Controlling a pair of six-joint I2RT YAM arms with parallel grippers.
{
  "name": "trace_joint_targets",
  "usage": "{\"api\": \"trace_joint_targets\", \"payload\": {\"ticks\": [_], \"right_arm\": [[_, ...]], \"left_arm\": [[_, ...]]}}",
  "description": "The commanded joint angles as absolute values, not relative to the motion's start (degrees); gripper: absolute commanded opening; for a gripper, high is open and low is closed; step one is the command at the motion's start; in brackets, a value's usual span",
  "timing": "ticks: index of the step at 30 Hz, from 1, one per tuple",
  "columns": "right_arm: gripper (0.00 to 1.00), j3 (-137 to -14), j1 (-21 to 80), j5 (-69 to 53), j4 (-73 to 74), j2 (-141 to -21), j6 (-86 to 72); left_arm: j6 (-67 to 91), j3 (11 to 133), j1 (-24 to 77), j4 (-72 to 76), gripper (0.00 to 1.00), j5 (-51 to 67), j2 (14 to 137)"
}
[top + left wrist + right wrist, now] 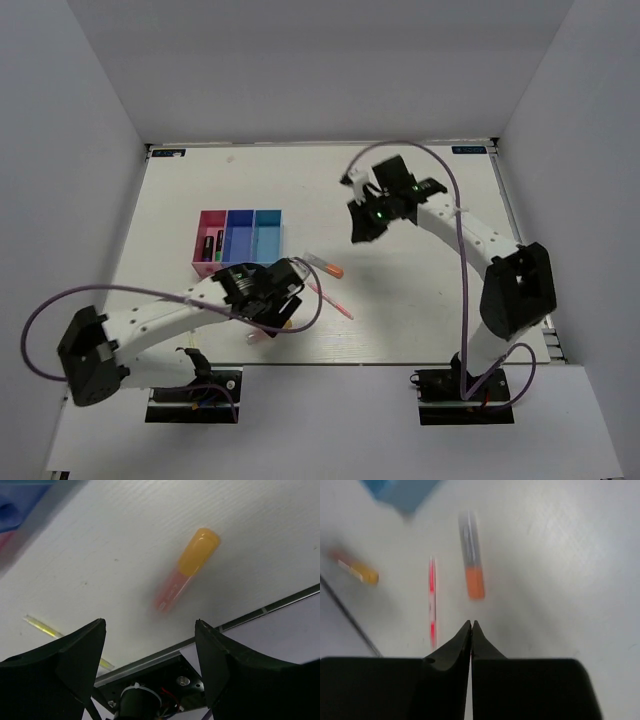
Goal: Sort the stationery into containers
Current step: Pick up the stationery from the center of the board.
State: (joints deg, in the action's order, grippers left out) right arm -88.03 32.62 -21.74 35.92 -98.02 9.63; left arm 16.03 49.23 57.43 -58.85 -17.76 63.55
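I'm seeing a white worktop (400, 320) boxed in by grey walls (80, 120), with a small blue label (468, 150) at its far right corner.

Pink-and-orange marker (187, 567) lies ahead — left gripper (150, 625) agape.

No text, brand, number or sign can be read in any view. A small dark sticker (170, 153) at the far left corner of the table (420, 320) and a second sticker (468, 150) at the far right corner carry print too small to make out.
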Motion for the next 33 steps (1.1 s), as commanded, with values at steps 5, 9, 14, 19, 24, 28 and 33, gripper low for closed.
{"api": "trace_joint_targets", "payload": {"ticks": [5,9,14,19,24,28,33], "right_arm": [[0.21,-61.5,27.2,-26.8,40.8,-76.9,15.4],[0.26,-55.5,24.5,-29.1,39.0,-72.1,15.0],[0.26,-52.3,21.5,-30.5,37.8,-68.6,14.1],[0.26,-52.2,20.0,-33.5,37.5,-67.4,13.7],[0.26,-51.8,18.6,-35.2,37.4,-66.6,13.0],[0.26,-51.6,18.0,-35.6,37.4,-65.5,12.7],[0.62,-51.3,17.3,-36.7,37.6,-65.7,12.9]], "left_arm": [[3.9,51.5,52.0,-48.8,0.78,-6.3,79.6],[3.1,51.7,50.7,-45.5,0.76,-2.7,83.3],[3.3,51.6,50.5,-43.8,0.73,-0.8,86.5],[3.6,51.1,50.6,-42.4,0.61,-0.1,90.2],[4.4,49.5,51.0,-42.0,0.42,-0.1,91.8],[5.1,49.7,51.5,-42.6,0.21,-0.4,92.8],[6.8,53.5,52.9,-46.3,0.03,-2.0,89.4]]}}
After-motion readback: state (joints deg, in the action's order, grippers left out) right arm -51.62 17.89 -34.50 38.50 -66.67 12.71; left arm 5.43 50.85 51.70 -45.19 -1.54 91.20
